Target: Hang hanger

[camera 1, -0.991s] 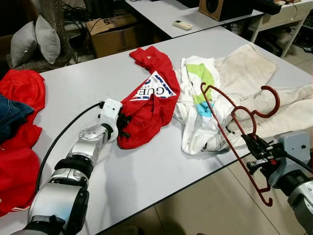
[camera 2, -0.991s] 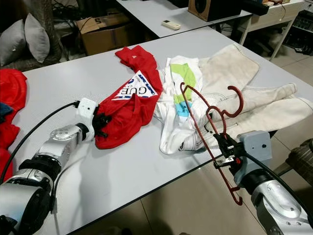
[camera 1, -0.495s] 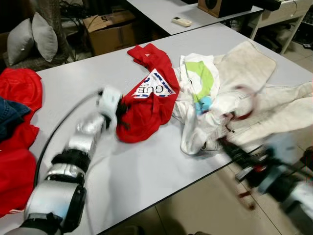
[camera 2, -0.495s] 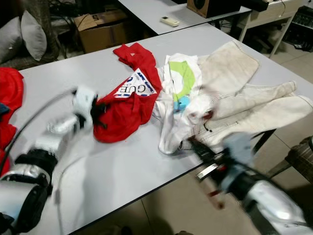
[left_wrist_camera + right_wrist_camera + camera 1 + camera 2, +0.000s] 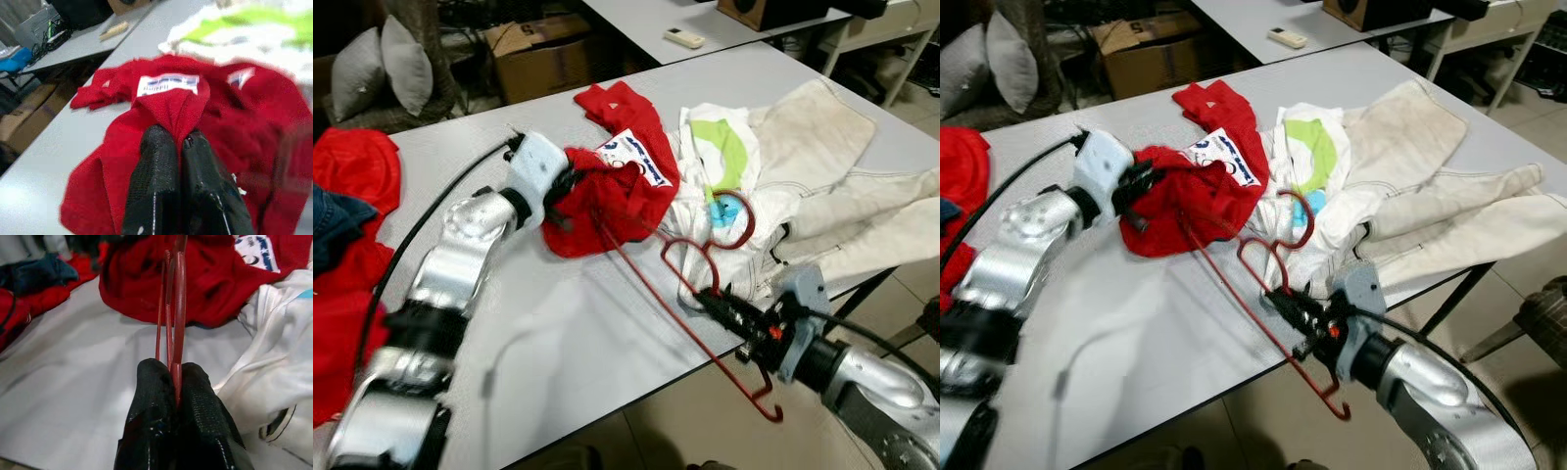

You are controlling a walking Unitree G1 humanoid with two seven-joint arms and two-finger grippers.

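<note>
Left gripper (image 5: 178,142) was clamped on a fold of the crumpled red cloth shirt (image 5: 622,196) mid-tabletop (image 5: 558,333). Right gripper (image 5: 177,369) was clamped on the thin red wire hanger (image 5: 680,284), which slanted from the shirt past the tabletop's near edge, beside the white garments (image 5: 803,157).

- I see my left gripper (image 5: 566,184) pinching the red shirt (image 5: 617,196) on the grey counter (image 5: 558,333).
- My right gripper (image 5: 710,299) clamps the red hanger (image 5: 666,284), its long bar reaching the shirt.
- White garments (image 5: 803,166) lie beside the shirt.
</note>
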